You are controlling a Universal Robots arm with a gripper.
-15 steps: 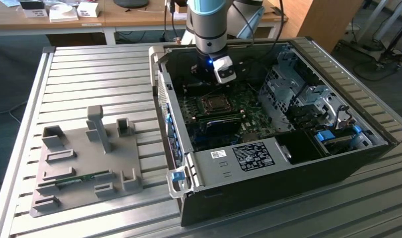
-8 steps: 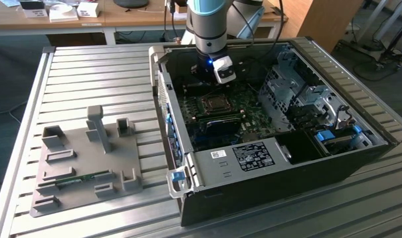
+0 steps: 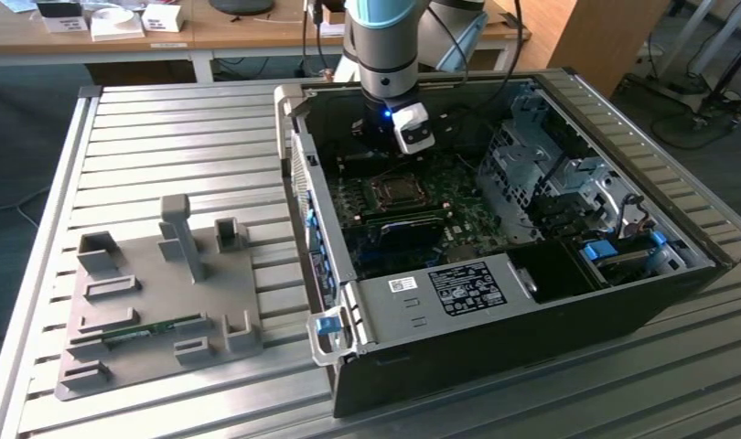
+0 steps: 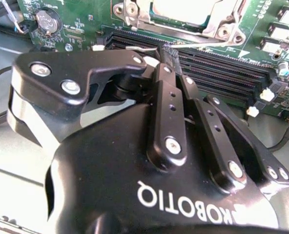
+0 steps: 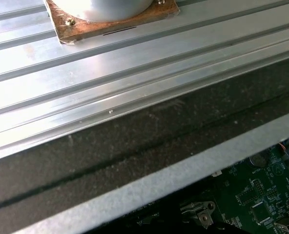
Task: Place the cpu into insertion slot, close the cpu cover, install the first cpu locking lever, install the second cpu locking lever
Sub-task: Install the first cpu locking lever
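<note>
Now, note your gripper [image 4: 166,52] has its fingers pressed together, tip just beside the lever [image 4: 140,48], which I judge suits pushing that wire rather than pinching it; the cpu [image 4: 183,9] sits socketed just beyond the tip, framed by the cover [image 4: 226,22].

White lettering on the pincer [image 4: 167,54] body, printed label [image 3: 466,285] on computer case [image 3: 590,320]
</note>
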